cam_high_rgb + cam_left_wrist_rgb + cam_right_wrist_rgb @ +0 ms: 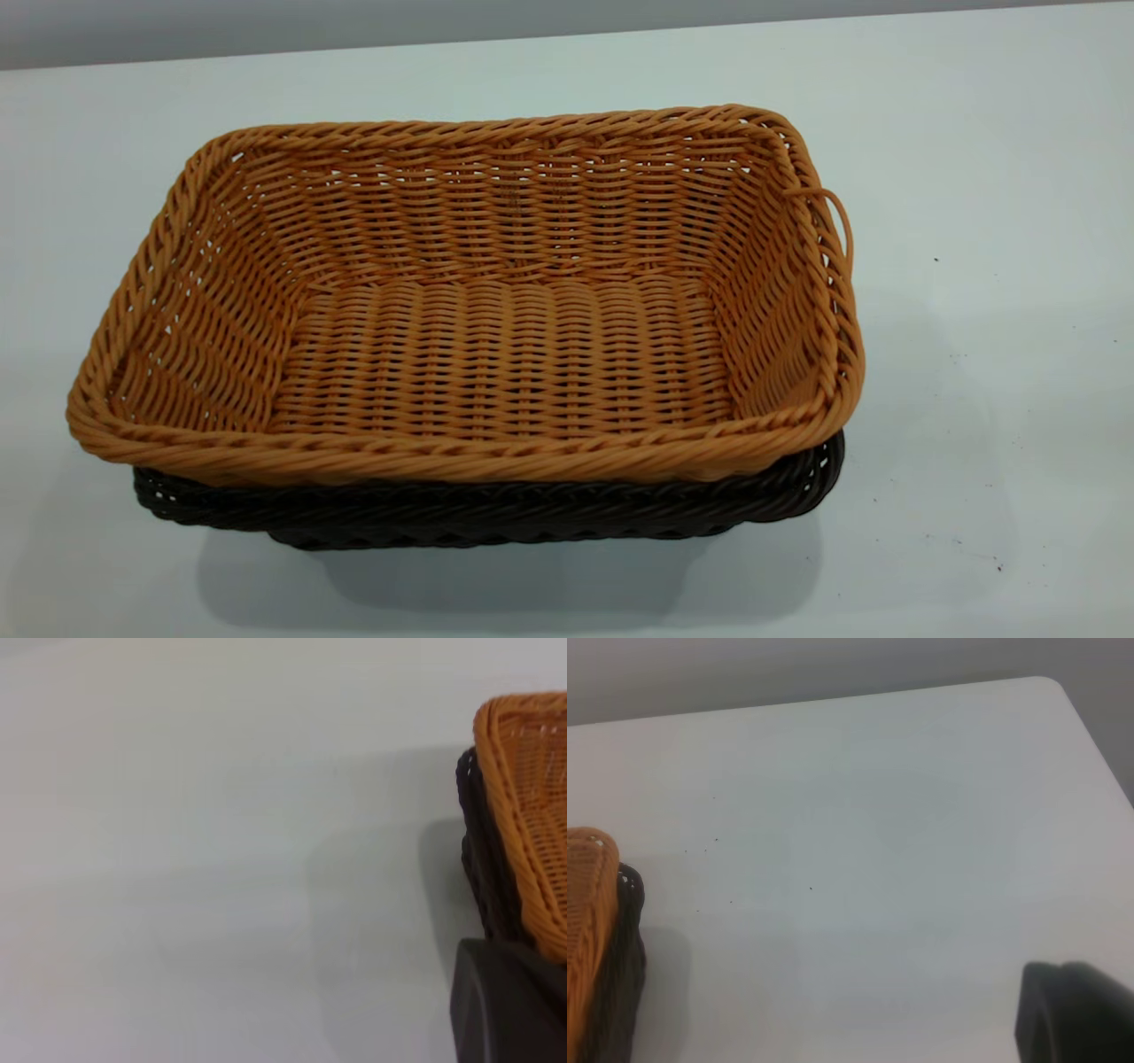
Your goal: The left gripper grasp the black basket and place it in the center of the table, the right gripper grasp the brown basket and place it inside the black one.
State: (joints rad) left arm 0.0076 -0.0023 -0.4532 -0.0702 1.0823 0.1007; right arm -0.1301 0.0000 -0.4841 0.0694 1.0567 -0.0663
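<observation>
Two baskets sit stacked on the white table (974, 177): the brown basket (496, 354) is nested inside the black basket (496, 514), whose dark rim peeks out along the near side and right corner. A loose wicker strand loops off the brown one's right rim. Neither arm shows in the exterior view. Only a black edge of the left gripper (509, 1005) appears just beside the stack, and the right gripper (1076, 1014) sits well apart over bare table. Whether either's fingers are spread or closed, I cannot tell.
</observation>
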